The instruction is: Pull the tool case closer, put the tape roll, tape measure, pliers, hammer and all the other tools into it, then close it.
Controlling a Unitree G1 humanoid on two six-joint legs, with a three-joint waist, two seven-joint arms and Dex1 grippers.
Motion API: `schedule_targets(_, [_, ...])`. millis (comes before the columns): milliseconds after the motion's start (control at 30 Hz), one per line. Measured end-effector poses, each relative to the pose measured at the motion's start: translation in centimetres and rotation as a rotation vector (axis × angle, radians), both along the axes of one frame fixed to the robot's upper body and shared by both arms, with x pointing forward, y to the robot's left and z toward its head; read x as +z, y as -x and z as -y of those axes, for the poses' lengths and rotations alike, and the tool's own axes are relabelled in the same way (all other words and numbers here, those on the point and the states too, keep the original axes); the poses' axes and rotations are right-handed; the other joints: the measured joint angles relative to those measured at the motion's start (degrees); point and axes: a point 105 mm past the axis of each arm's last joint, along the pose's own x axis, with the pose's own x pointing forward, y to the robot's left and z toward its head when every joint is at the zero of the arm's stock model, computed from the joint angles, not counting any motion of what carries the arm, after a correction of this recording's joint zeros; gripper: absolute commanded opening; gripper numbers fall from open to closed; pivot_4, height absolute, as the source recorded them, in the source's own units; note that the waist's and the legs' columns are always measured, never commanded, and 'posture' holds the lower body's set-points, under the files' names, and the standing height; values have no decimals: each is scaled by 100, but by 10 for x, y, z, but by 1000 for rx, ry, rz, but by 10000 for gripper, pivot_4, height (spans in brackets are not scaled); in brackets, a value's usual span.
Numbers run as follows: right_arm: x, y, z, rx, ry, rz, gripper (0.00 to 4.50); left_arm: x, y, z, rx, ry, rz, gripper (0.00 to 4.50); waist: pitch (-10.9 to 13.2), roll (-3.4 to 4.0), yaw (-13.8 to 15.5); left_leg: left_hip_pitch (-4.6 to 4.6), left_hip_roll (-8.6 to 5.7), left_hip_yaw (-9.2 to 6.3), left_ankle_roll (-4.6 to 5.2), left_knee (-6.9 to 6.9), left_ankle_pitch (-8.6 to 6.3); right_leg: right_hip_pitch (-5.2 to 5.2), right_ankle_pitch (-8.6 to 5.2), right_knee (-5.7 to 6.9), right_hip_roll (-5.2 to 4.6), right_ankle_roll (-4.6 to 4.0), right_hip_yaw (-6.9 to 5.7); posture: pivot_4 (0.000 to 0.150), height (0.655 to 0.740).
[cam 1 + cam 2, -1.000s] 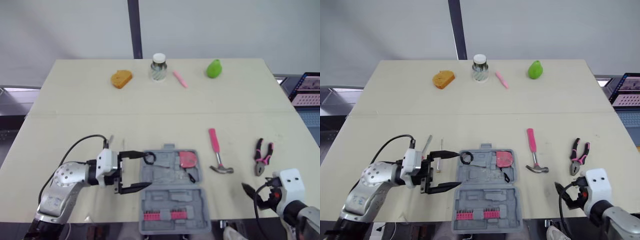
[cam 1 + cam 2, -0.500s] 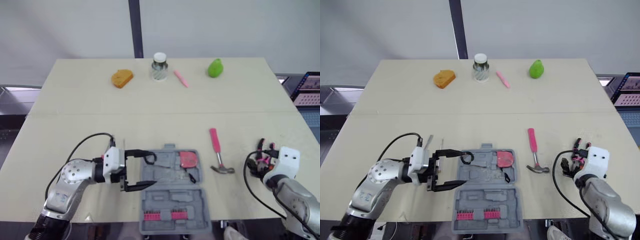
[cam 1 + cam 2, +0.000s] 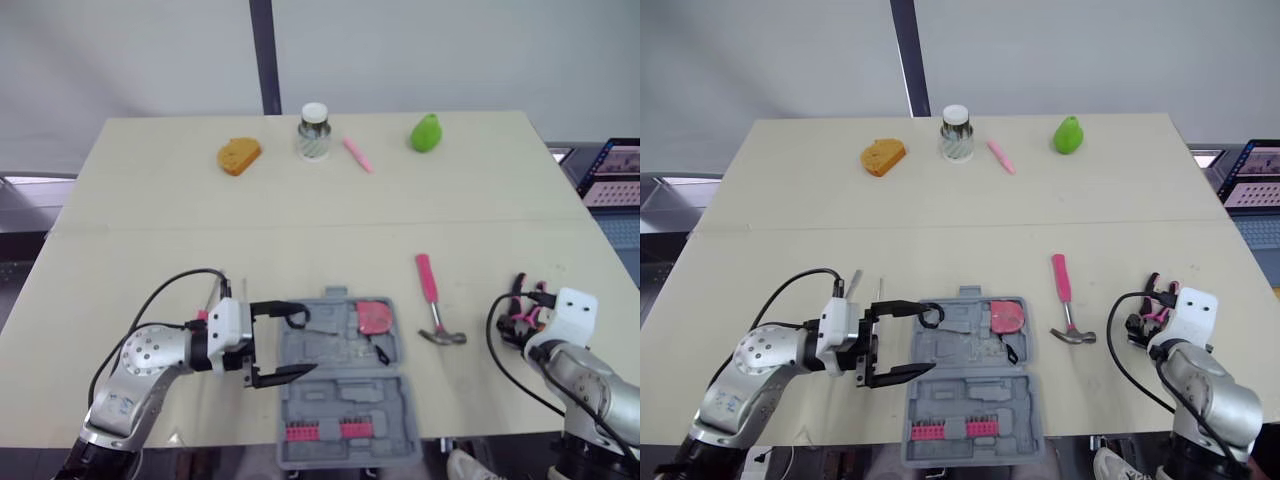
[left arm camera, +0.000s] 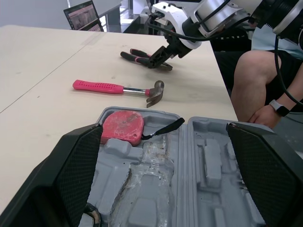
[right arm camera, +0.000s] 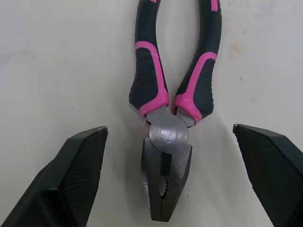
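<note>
The grey tool case [image 3: 345, 400] lies open near the table's front edge, a red tape measure [image 3: 375, 317] and a black tape roll [image 3: 297, 318] in its far half. My left gripper [image 3: 305, 340] is open, its fingers [image 4: 75, 161] straddling the case's left edge. A pink-handled hammer [image 3: 434, 300] lies right of the case. Further right are the pink-and-black pliers [image 5: 165, 142], flat on the table. My right gripper [image 5: 170, 126] is open just above them, one finger on each side of the pliers' head. Two thin tools [image 3: 854, 279] lie left of the case, behind my left arm.
Along the far edge stand an orange piece [image 3: 239, 156], a glass jar [image 3: 314, 132], a pink pen [image 3: 357, 155] and a green pear [image 3: 427, 133]. A laptop [image 3: 615, 165] sits off the table's right side. A person's knee and hand [image 4: 265, 94] are at the front edge.
My right gripper sank near the table's front edge and moved over the pliers. The left gripper shifted slightly right onto the case's left edge, still open.
</note>
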Motion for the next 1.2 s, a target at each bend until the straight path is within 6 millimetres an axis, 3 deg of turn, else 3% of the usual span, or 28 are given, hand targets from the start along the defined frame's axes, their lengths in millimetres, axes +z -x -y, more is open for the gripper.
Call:
schedule_targets(533, [-2,-6,1,10,-1,-1,44790,-1,3,0,11,-1,0,45000,-2,-3,-72,-3,0,-4,-1,0,3,0,0,0,0,0,-2,1500,6950])
schedule_targets(633, [-2,-7,1,21,4,-5,36588,0,4,1,11,0,4,45000,-2,-3,-71,-3,0,-4,-1,0,3,0,0,0,0,0,-3,1500,6950])
schedule_targets(800, [-2,-11,-3,44,-4,-4,11938,-1,3,1,19,1,3,45000,-2,-4,-57,-6,-1,-6,1,0,4,0,0,-1,-1,0,-3,1500,6950])
schedule_targets(833, [-2,-11,-3,45,-5,-4,9227,-1,3,1,21,1,3,45000,-3,-4,-56,-6,-2,-8,1,0,4,0,0,-1,-1,0,-4,1500,6950])
schedule_targets(1200, [-2,-10,-3,47,-5,-4,9340,-3,4,4,21,-2,3,45000,-3,-5,-58,-7,-2,-10,0,0,5,0,0,0,-1,0,-6,1500,6950])
